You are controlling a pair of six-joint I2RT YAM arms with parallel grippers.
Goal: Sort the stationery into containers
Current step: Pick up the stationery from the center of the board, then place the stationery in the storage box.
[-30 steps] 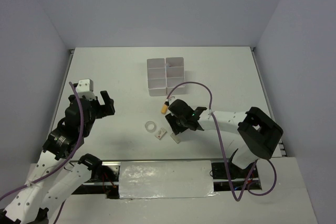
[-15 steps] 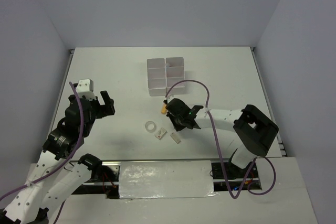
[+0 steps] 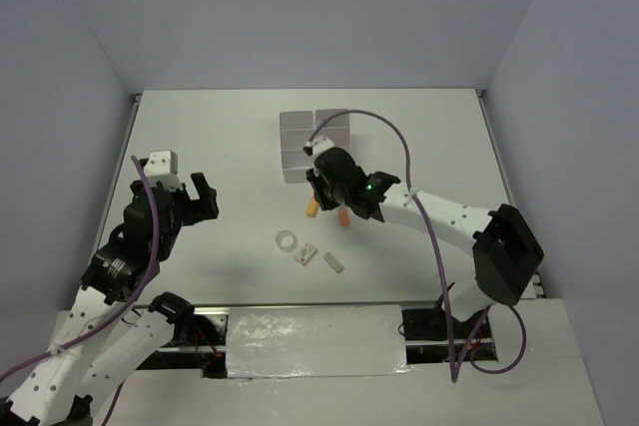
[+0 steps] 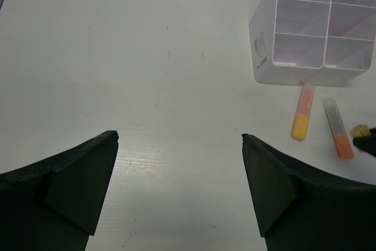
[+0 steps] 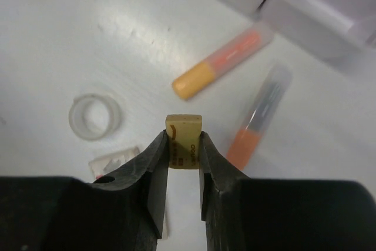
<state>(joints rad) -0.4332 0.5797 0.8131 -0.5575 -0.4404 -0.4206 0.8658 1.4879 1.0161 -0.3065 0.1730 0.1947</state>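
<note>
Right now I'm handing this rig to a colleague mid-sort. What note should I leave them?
Left gripper: open, empty, over the table.
Right gripper: shut on a yellowish eraser, close to the boxes.
On the table: yellow highlighter, orange highlighter, tape ring, wrapped item, white block.
Done: one small pale item is already in the right box.
Left: drop the eraser into a box, then sort the other five.

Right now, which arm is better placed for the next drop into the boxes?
Right: the right claw grips a yellowish eraser near the white boxes; the left claw hangs open, empty, farther off.
</note>
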